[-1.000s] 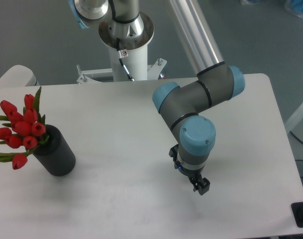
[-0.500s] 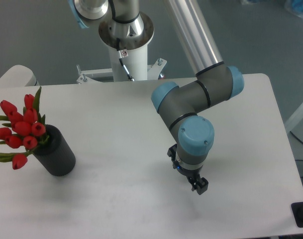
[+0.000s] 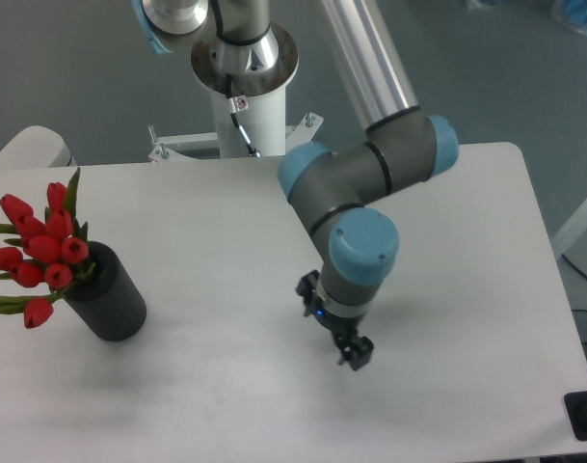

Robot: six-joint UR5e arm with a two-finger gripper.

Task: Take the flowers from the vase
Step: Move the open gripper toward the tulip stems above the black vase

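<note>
Vase (image 3: 108,297): a matte black cylinder standing upright near the left edge of the white table (image 3: 216,222).
Flowers (image 3: 38,253): red closed tulip buds with green leaves, sitting in the vase and leaning out leftward.
Gripper (image 3: 357,355): hanging over the table's middle, well apart from the vase; its jaw spacing is too small to tell.
Writing: nothing readable.

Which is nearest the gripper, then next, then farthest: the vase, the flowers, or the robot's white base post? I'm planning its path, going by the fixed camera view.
Measured from the gripper at the table's front middle:
1. The vase, to its left on the table.
2. The white base post, behind the table's back edge.
3. The flowers, leaning out of the vase's far-left side.
</note>
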